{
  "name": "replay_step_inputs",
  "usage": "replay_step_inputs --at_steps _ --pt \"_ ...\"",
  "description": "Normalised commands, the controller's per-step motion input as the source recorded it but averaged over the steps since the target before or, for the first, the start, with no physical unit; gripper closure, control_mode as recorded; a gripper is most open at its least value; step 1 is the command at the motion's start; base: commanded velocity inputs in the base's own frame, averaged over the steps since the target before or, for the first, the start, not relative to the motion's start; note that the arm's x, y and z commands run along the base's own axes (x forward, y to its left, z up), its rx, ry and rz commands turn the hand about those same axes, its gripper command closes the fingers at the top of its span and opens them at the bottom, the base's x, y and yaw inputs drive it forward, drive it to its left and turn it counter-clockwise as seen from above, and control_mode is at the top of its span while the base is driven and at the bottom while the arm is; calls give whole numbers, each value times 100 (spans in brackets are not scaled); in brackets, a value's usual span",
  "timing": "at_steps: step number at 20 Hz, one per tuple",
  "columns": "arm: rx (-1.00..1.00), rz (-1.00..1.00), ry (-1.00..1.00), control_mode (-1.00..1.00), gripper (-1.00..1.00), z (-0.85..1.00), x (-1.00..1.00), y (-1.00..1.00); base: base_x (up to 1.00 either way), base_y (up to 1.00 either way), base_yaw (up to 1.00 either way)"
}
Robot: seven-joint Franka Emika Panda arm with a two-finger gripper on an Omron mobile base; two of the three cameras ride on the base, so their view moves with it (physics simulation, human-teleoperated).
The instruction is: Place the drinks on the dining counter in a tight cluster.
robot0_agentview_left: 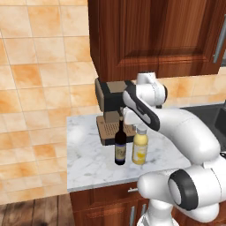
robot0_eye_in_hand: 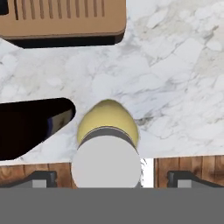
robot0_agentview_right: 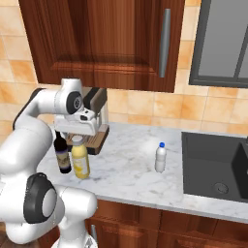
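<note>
Juice bottle [robot0_eye_in_hand: 106, 144]: upright on the marble counter [robot0_agentview_left: 88, 163], directly under the jaws — long axis vertical, pale cap centred between the fingertips.
Gripper [robot0_eye_in_hand: 111, 177]: spread wide, gripping nothing; both fingers stand clear of the cap.
Wine bottle [robot0_agentview_left: 120, 143]: just beside the juice, off one finger's side.
White bottle [robot0_agentview_right: 160, 157]: well apart, toward the sink [robot0_agentview_right: 213, 164].
Coffee machine [robot0_agentview_left: 110, 110]: beyond the jaws.
</note>
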Motion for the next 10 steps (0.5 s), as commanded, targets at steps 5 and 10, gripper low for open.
replay_step_inputs --at_steps 5,10 --pt "0 0 6 -100 -100 -9 6 0 0 0 0" --pt "0 0 3 -100 -100 -22 0 2 0 0 0"
